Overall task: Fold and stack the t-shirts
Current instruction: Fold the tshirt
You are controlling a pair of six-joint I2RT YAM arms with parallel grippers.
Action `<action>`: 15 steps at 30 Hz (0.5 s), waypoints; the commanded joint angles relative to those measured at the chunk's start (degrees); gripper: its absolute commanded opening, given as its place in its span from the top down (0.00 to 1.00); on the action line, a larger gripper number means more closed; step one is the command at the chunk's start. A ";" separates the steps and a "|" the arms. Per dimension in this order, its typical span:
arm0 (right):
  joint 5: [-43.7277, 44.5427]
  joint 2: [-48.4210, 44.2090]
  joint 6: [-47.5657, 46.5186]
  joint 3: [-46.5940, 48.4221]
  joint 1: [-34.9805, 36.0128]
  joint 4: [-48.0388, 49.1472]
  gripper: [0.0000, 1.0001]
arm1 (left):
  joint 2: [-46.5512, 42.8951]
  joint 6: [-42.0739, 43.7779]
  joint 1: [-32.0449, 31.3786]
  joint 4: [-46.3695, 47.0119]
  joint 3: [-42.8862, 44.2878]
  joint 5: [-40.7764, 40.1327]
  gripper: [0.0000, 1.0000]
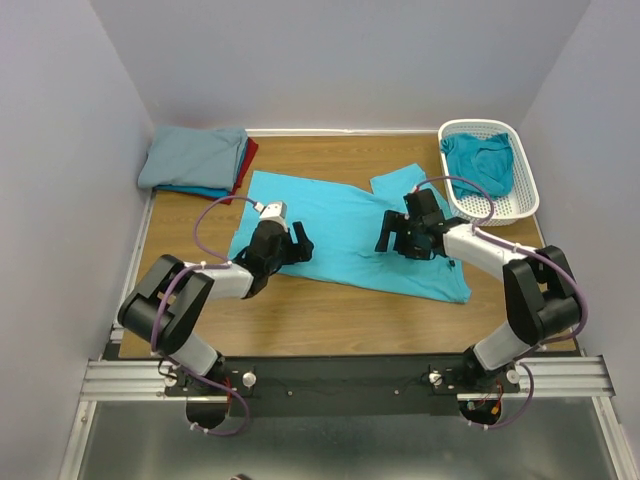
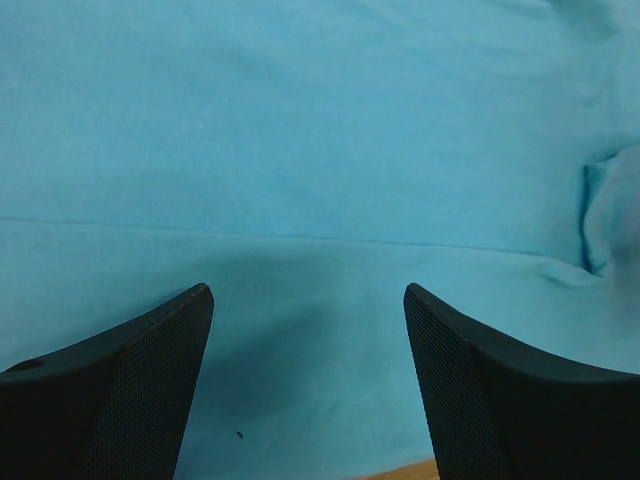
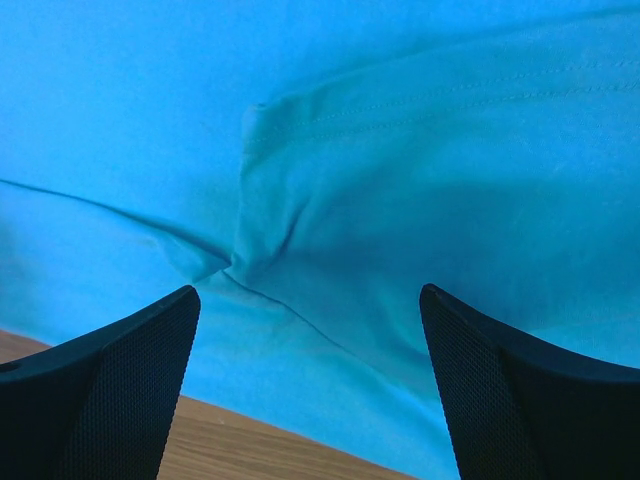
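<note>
- Two arms reach in from the near edge of the wooden table (image 1: 330,325), each bent at the elbow with the forearm angled inward and forward over the bright turquoise t-shirt (image 1: 340,225).
- That t-shirt lies spread out across the middle of the table, with one sleeve pointing to the far right, towards the basket.
- Left gripper (image 1: 297,246) is low over the shirt's near left part. Its jaws stand wide apart with nothing clamped between them.
- In the left wrist view the black fingers (image 2: 150,380) frame flat cloth crossed by a long straight crease. A sliver of wood shows at the bottom edge.
- Right gripper (image 1: 395,243) points down over the shirt's right half, jaws spread just as wide and holding nothing.
- From the right wrist, the fingers (image 3: 500,390) frame bunched wrinkles and a stitched hem. Bare wood shows at lower left.
- Whether either set of fingertips touches the cloth cannot be told.
- Folded shirts are stacked in the far left corner, grey-blue (image 1: 195,155) on top with red (image 1: 248,160) and blue (image 1: 205,190) edges showing beneath.
- Far right, a white lattice basket (image 1: 527,195) holds a crumpled teal t-shirt (image 1: 480,160).
</note>
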 commanded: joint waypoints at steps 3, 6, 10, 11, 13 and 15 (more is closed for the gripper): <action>-0.29 2.00 -0.66 -3.45 0.48 2.53 0.03 | 3.79 -4.09 -2.85 2.78 -3.53 -5.74 0.15; -0.98 2.09 -0.49 -5.38 0.40 2.53 0.03 | 4.06 -7.34 -5.48 2.25 -5.73 -8.11 0.15; -1.95 1.65 0.04 -7.57 0.40 2.62 0.03 | 3.54 -10.42 -7.94 1.11 -8.80 -11.10 0.14; -2.13 1.39 0.22 -8.97 0.48 2.54 0.03 | 2.93 -11.21 -8.30 0.76 -9.59 -11.54 0.14; -2.31 0.25 0.65 -10.39 0.40 2.45 0.03 | 2.22 -13.67 -9.00 0.23 -12.05 -12.42 0.14; -3.01 -1.06 1.10 -12.32 0.48 2.53 0.03 | 0.99 -16.04 -9.70 0.23 -14.07 -12.51 0.14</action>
